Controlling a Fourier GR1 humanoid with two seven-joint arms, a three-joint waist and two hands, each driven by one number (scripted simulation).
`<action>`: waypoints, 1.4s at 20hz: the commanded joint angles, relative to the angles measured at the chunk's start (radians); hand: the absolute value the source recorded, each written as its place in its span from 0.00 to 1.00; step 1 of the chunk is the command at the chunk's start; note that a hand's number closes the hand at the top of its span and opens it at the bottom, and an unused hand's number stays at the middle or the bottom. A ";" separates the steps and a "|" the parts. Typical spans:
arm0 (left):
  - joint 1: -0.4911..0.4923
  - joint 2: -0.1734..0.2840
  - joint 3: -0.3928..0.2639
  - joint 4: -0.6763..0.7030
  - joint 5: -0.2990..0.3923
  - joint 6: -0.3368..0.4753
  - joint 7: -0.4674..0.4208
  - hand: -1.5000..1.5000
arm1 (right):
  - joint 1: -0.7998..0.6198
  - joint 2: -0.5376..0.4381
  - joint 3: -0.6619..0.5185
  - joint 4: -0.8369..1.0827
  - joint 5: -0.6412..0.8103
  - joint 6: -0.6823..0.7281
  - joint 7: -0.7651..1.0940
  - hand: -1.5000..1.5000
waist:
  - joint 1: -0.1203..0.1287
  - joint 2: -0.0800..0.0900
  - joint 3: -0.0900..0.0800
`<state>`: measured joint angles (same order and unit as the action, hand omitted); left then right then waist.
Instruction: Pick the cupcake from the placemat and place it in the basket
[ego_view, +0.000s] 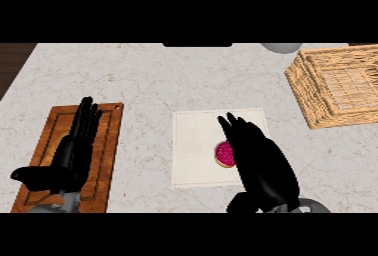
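My right hand hangs over the right half of the placemat, its fingers straight and close together, pointing away from me toward the far side of the desk. It holds nothing. The cupcake sits on the placemat just at the left edge of my hand, showing pink frosting; part of it is hidden under my fingers, and I cannot tell whether they touch it or hover above it. My thumb juts out low on the left, near the placemat's near edge.

My left hand lies open over a wooden cutting board on the left side of the desk, fingers straight and pointing away from me, the thumb out to the left; it grips nothing.

The placemat is a pale rectangle near the middle of the marbled desk. The wicker basket stands at the far right, well apart from the cupcake. A grey rounded thing shows at the far edge just beside the basket; I cannot tell what it is.
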<state>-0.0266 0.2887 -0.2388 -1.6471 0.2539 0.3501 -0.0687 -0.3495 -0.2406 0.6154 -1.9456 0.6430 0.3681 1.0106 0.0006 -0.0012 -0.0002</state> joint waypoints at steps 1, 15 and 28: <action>-0.062 -0.012 0.051 0.039 0.012 -0.028 0.032 0.50 | -0.007 0.063 0.008 0.055 0.085 0.010 0.054 0.00 | 0.000 0.001 0.000; 0.023 -0.064 0.075 -0.034 -0.060 -0.069 0.052 0.50 | 0.081 0.167 -0.031 0.257 0.263 -0.060 -0.129 0.00 | 0.003 0.001 0.000; -0.047 -0.131 0.112 -0.036 -0.150 -0.090 0.127 0.50 | 0.126 0.160 -0.143 0.286 0.293 0.004 -0.269 0.00 | 0.000 0.001 0.000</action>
<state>-0.0272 0.1797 -0.1321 -1.6793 0.1363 0.2443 0.0110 -0.2295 -0.0599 0.5082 -1.6883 0.9269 0.3747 0.8109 0.0015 -0.0004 0.0000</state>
